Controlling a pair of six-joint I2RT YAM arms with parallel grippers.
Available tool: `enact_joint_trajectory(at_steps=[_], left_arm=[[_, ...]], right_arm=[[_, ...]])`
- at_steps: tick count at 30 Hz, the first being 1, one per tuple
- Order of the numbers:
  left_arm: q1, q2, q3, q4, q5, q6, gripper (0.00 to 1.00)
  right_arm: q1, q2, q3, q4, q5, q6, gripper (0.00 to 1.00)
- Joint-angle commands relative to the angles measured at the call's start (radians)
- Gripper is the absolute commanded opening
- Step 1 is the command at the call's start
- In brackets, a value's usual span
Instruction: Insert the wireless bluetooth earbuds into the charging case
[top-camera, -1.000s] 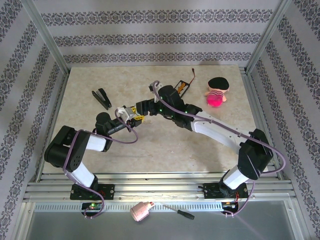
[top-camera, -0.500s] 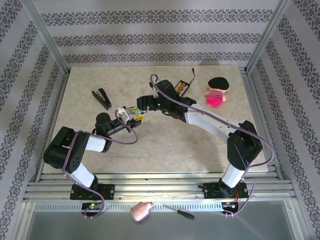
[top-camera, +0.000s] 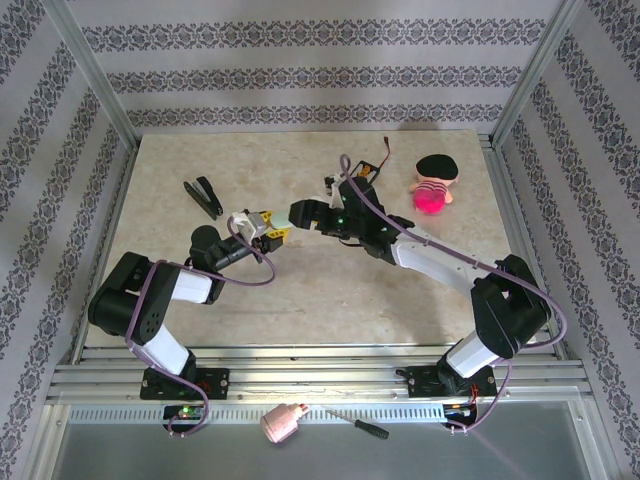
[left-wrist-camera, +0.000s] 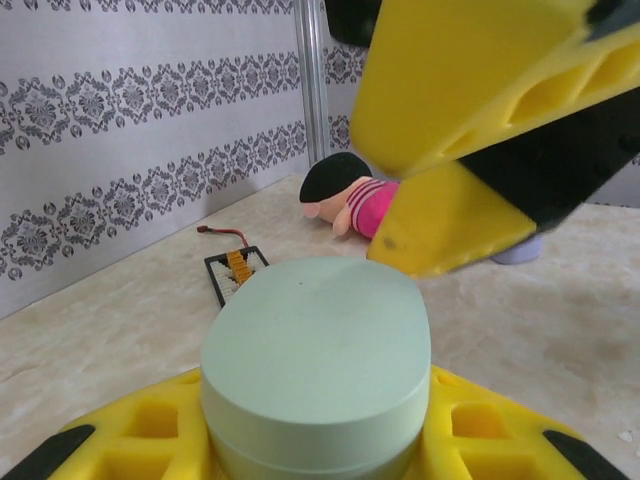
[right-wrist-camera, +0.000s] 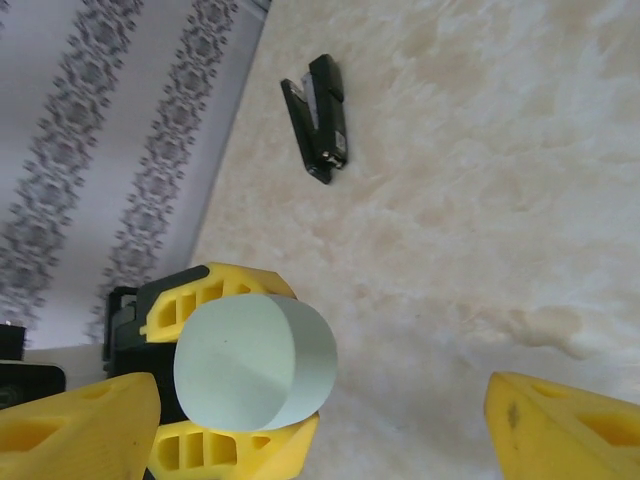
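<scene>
The mint-green charging case (left-wrist-camera: 318, 365) stands closed, with my left gripper (left-wrist-camera: 316, 425) shut on its two sides. In the top view the left gripper (top-camera: 265, 229) is near the table's middle, and my right gripper (top-camera: 299, 213) faces it from the right. In the right wrist view the case (right-wrist-camera: 255, 362) sits in the left gripper's yellow fingers (right-wrist-camera: 205, 292). My right gripper (right-wrist-camera: 320, 435) is open wide with nothing in it, a short way from the case. A pale lavender rounded bit (left-wrist-camera: 520, 250) lies mostly hidden behind the right gripper's fingers (left-wrist-camera: 470, 110). I cannot tell whether it is an earbud.
A black stapler (top-camera: 204, 195) lies at the back left. A black battery holder with wires (top-camera: 366, 172) and a small doll with a pink body (top-camera: 433, 184) lie at the back right. A pink bottle (top-camera: 283, 423) and a screwdriver (top-camera: 357, 423) rest on the rail in front.
The right arm has come down, so its gripper now stands a little closer to the left gripper. The left arm and the case have stayed still.
</scene>
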Motion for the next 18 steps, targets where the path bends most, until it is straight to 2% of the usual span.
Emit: enact_joint_trajectory(at_steps=[1, 7, 14, 18], left_arm=[[-0.008, 0.022, 0.050, 0.090, 0.049, -0.079, 0.17], [-0.034, 0.058, 0.091, 0.100, 0.072, -0.111, 0.17], [-0.053, 0.062, 0.112, 0.098, 0.094, -0.125, 0.17], [-0.055, 0.057, 0.110, 0.098, 0.102, -0.132, 0.17]], right_arm=[[-0.019, -0.013, -0.059, 0.192, -0.125, 0.192, 0.84], [-0.034, 0.022, -0.119, 0.361, -0.181, 0.333, 0.76], [-0.049, 0.084, -0.148, 0.522, -0.213, 0.442, 0.52], [-0.058, 0.093, -0.158, 0.562, -0.215, 0.465, 0.44]])
